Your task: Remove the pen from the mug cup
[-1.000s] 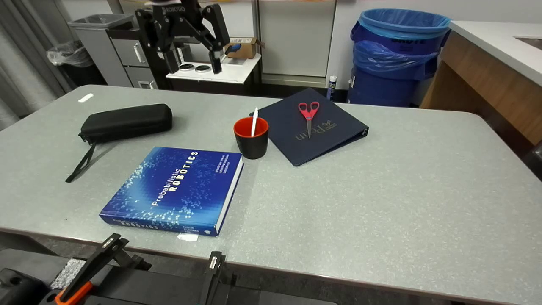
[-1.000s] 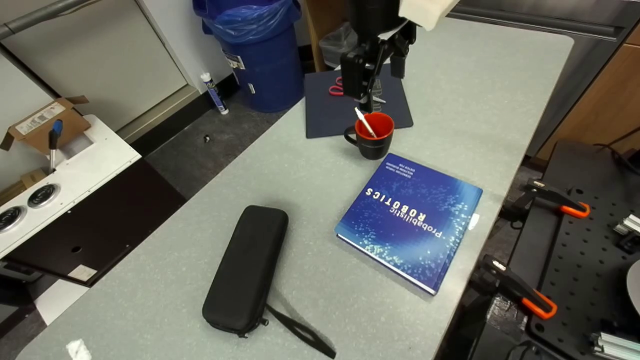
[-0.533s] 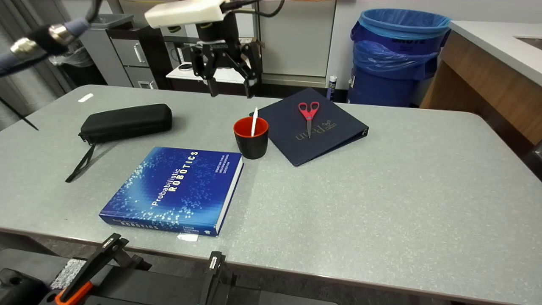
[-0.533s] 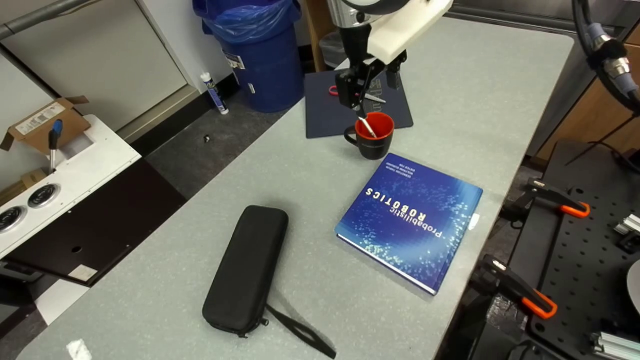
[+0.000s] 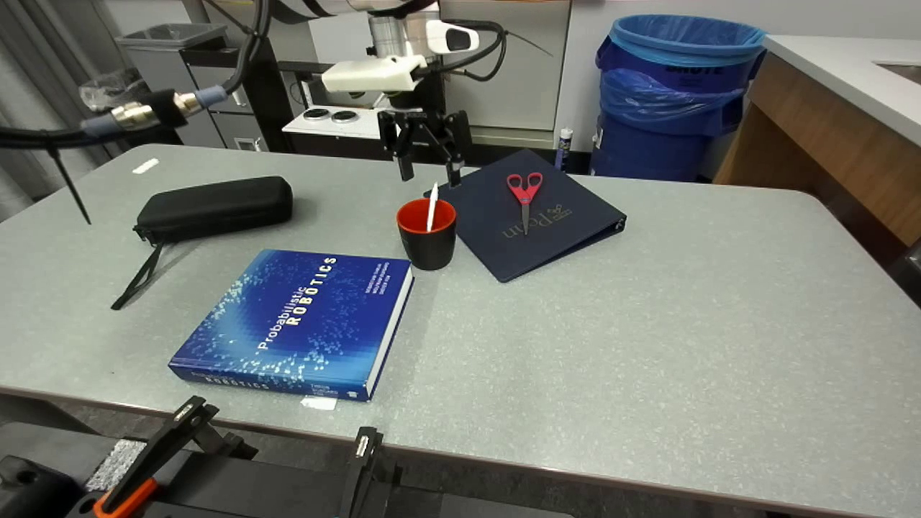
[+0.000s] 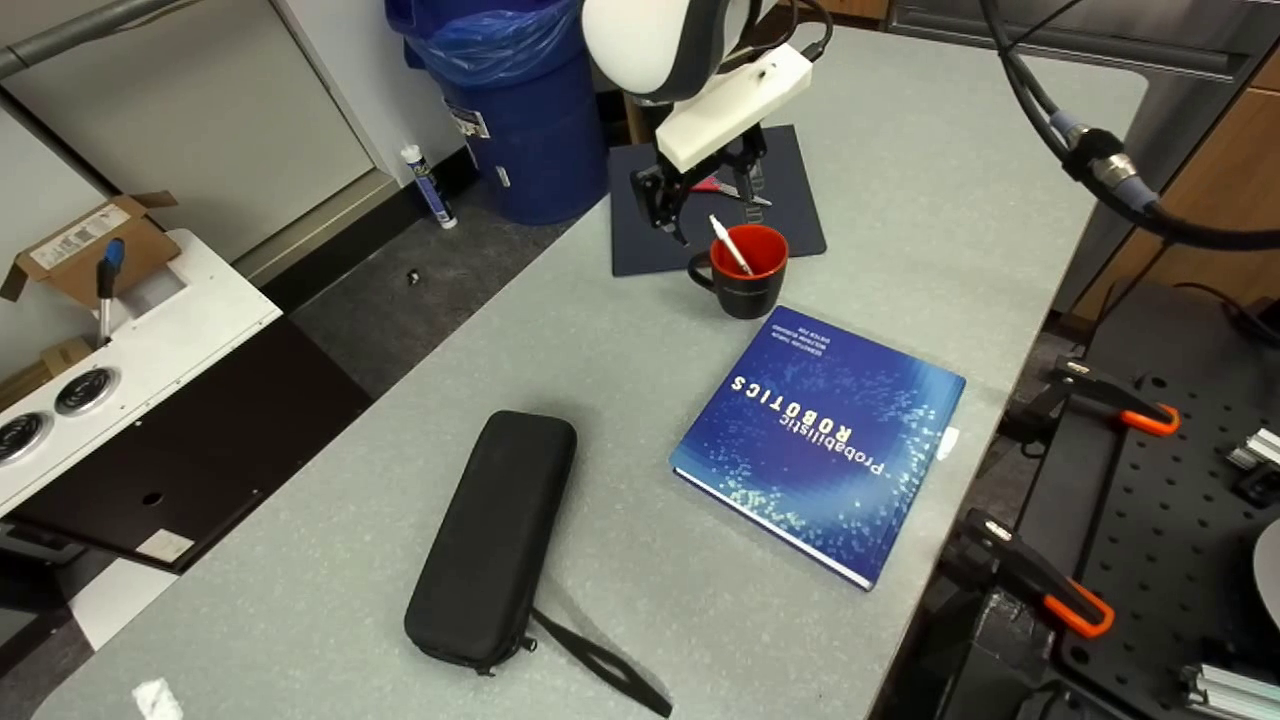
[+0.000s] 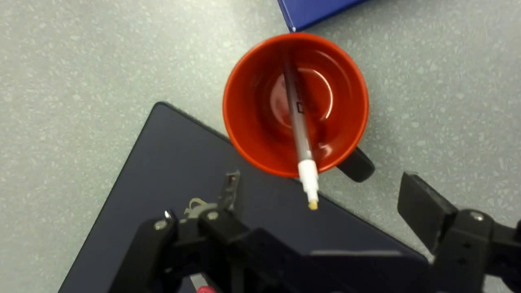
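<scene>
The wrist view lets us look down into the mug cup [image 7: 254,118], red at its rim and inside, with its black handle [image 7: 358,165] at the lower right. The pen [image 7: 300,130] leans in it: the grey shaft slants across the interior, and the white end with its tan tip sticks out past the rim, on the side nearer the jaws. The jaws stand wide apart, one to each side of that tip as we see it there. In both exterior views we find them pointing down close to the pen's upper end, though we cannot tell whether that end reaches up between them. Above them a pale block [image 6: 735,108] sits on the arm [image 6: 640,45].

The mug cup stands upright on the counter [image 5: 647,324], between a dark blue binder [image 5: 482,216] and a blue book [image 5: 302,331] titled Probabilistic Robotics. The book's corner lies just beside it; so does the binder, and we cannot make out whether either touches. In an exterior view we see red-handled scissors [image 5: 525,201] lying on the binder. Well apart from the mug cup lies a black case [image 5: 216,208], its strap [image 5: 140,277] trailing on the counter. Beyond the counter's edge stands a blue bin [image 5: 647,155].
</scene>
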`<state>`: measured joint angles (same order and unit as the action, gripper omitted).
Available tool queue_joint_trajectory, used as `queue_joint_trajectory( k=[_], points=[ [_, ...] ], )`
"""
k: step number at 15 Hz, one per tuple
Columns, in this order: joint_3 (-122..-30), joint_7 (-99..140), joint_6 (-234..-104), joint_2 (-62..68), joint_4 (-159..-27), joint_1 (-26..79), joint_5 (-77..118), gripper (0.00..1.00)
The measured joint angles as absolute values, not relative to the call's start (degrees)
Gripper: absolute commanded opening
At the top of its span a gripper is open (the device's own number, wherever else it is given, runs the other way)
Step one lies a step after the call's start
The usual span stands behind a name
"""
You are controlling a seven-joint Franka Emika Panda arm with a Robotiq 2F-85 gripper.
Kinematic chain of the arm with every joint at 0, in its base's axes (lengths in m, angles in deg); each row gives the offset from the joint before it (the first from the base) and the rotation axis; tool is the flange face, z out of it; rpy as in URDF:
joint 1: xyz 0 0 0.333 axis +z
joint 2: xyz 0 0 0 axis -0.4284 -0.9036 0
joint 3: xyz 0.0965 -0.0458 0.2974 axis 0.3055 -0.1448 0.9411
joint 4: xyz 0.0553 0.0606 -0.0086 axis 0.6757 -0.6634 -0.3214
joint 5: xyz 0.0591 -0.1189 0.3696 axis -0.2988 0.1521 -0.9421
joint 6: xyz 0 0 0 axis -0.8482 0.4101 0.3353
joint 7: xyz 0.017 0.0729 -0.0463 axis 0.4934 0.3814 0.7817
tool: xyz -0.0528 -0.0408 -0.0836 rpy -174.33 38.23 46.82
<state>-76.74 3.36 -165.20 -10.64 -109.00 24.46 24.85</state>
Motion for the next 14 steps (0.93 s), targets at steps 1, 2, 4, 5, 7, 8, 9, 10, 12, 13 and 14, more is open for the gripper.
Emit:
queue_joint_trajectory(
  k=[1,2,4,5,7,8,9,10,12,13,14],
  points=[
    [-77.0,2.8,-165.1,-12.0,-107.4,24.5,24.4,1.00],
    [-77.1,2.4,-164.9,-13.1,-106.0,24.5,24.0,1.00],
    [-77.5,1.8,-163.6,-14.8,-103.7,24.5,23.5,1.00],
    [-77.5,1.8,-162.4,-15.2,-102.9,24.5,23.3,1.00],
    [-77.6,1.8,-160.5,-15.5,-101.9,24.5,22.7,1.00],
    [-77.6,1.8,-159.7,-15.5,-101.5,24.5,22.6,1.00],
    [-77.6,1.8,-159.0,-15.4,-101.2,24.5,22.6,1.00],
    [-77.6,1.8,-158.4,-15.4,-100.9,24.5,22.6,1.00],
    [-77.6,1.8,-157.0,-15.4,-100.6,24.6,22.6,1.00],
    [-77.6,1.8,-156.3,-15.4,-100.5,24.6,22.6,1.00],
    [-77.6,1.8,-155.7,-15.4,-100.5,24.6,22.6,0.97]
  ],
)
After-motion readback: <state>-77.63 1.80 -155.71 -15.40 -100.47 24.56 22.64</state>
